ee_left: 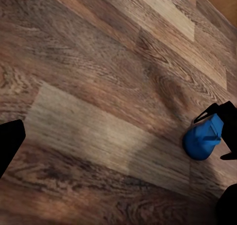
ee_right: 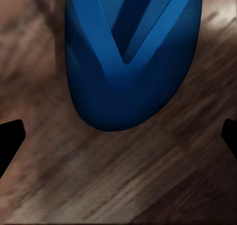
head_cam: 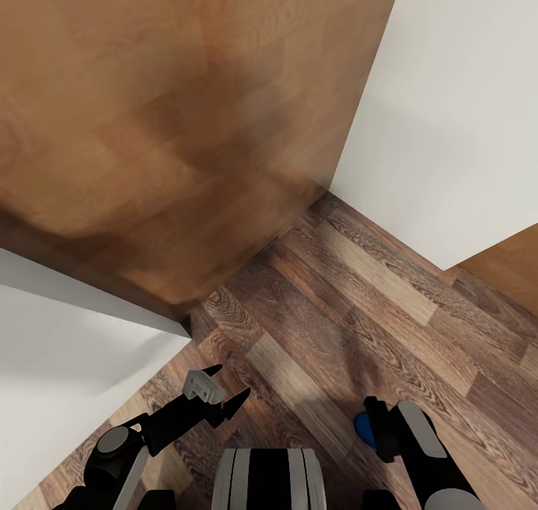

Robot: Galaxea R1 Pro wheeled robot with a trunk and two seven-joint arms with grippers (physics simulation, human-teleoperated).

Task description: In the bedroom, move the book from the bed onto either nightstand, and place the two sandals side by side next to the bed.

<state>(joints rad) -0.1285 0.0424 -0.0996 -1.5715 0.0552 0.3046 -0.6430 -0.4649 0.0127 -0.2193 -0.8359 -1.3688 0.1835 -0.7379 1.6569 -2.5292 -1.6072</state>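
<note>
The right end effector (head_cam: 376,426), low right in the head view, holds a bright blue rounded-toe sandal (ee_right: 129,62) above the brown wood-plank floor (head_cam: 359,300). The left end effector (head_cam: 224,389) is open, holding nothing. Carry the sandal slowly, flat, gripped tight.

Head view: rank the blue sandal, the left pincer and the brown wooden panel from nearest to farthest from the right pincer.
1. The blue sandal, right at the right pincer, at the lower right.
2. The left pincer, open, across the wood-plank floor at the lower left.
3. The brown wooden panel, across the upper left.
</note>
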